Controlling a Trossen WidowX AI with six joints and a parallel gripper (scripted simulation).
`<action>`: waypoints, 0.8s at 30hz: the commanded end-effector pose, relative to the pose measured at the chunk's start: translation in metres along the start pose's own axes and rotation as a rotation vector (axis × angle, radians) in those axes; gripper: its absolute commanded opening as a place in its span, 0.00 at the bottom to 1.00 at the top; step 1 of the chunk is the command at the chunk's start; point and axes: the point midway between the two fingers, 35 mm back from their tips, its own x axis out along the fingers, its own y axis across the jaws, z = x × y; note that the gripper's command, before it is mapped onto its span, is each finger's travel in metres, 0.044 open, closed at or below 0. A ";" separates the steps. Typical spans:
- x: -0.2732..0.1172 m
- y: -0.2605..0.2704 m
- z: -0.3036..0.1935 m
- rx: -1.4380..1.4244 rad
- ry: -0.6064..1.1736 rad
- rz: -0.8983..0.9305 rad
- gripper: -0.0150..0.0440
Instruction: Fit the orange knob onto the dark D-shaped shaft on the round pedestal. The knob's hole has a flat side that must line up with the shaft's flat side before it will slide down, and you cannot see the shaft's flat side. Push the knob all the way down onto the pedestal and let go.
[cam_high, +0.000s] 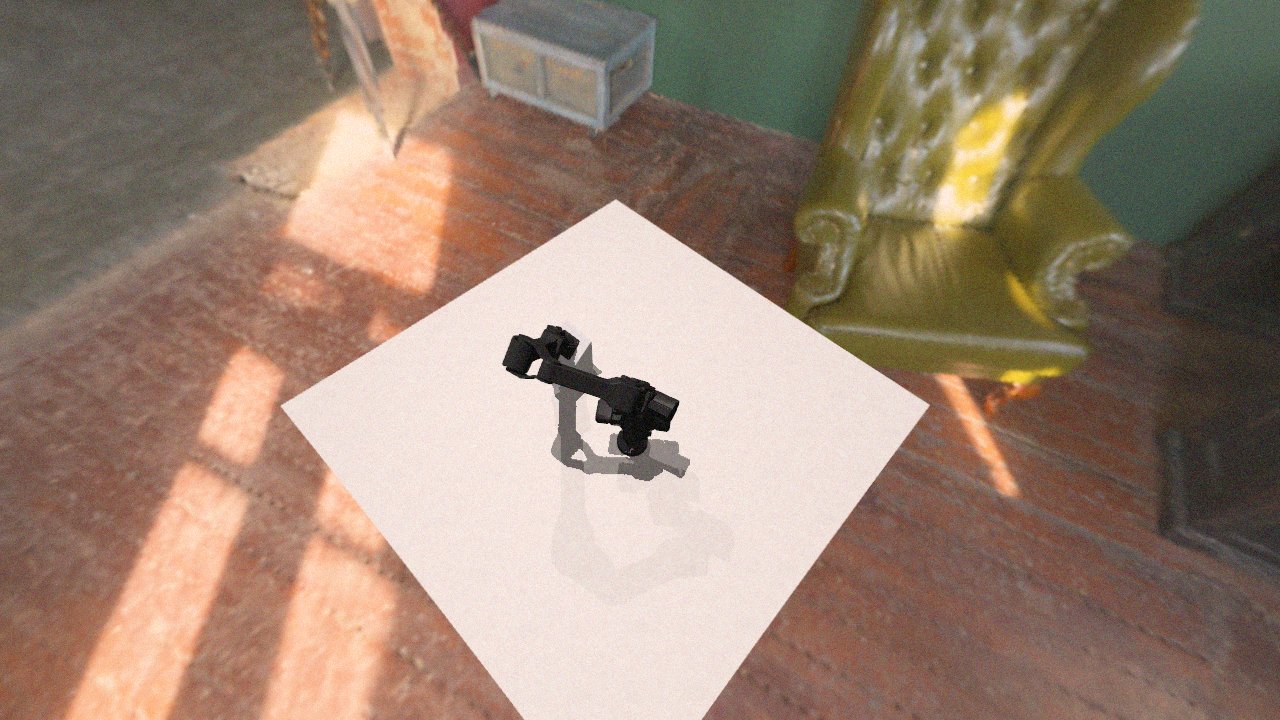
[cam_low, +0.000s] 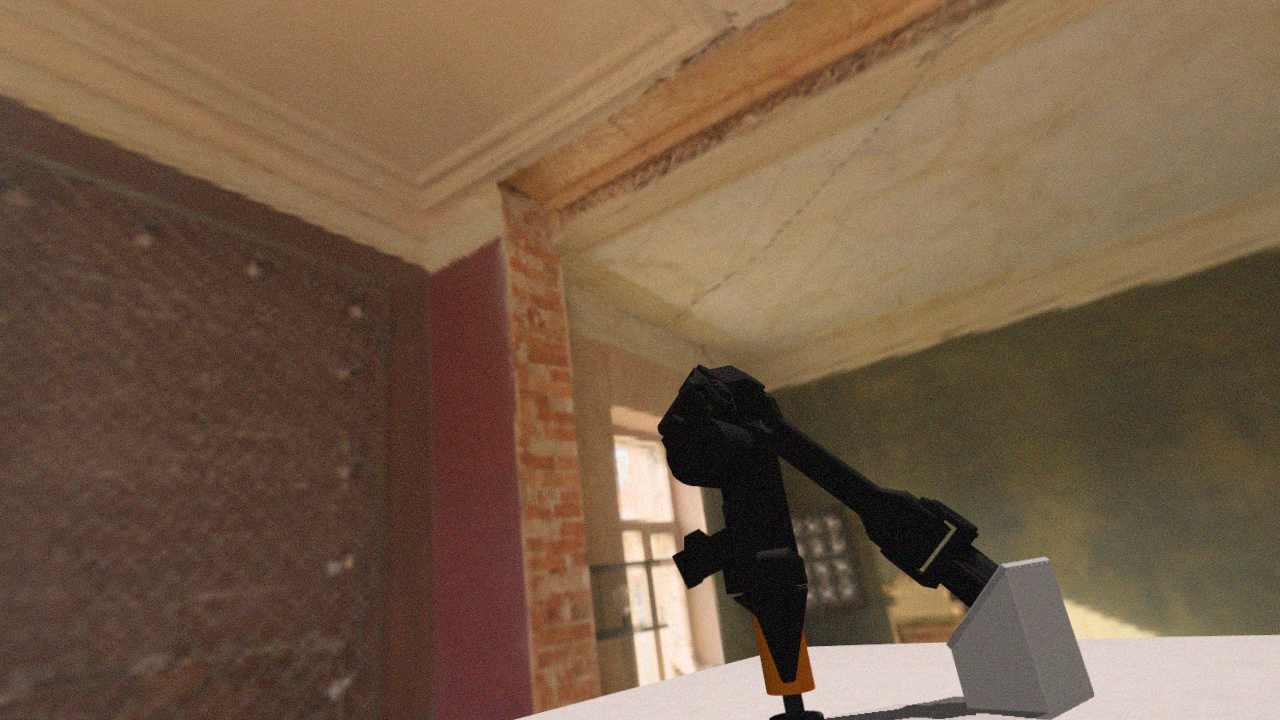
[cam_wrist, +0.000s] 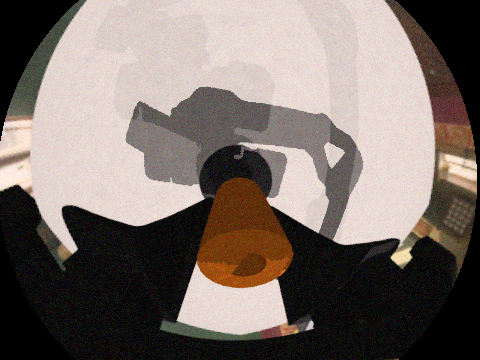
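Note:
The orange knob is held between the fingers of my gripper, which is shut on it and points down. The knob is over the round dark pedestal. In the exterior view a short length of dark shaft shows between the knob's lower rim and the pedestal, so the knob is not against the pedestal. Whether the shaft's tip is inside the hole is hidden, as are the flat sides. In the top view the arm hides the knob, but the pedestal shows.
The arm's grey wedge-shaped mount stands on the white table top to the right in the exterior view. The arm's shadows fall across the table top. A green armchair and a grey chest are beyond the table.

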 end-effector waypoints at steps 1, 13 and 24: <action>-0.005 0.000 0.002 0.021 -0.006 0.006 0.25; 0.000 0.003 0.001 0.062 -0.006 0.006 0.25; -0.002 0.001 0.002 0.062 -0.006 0.006 0.25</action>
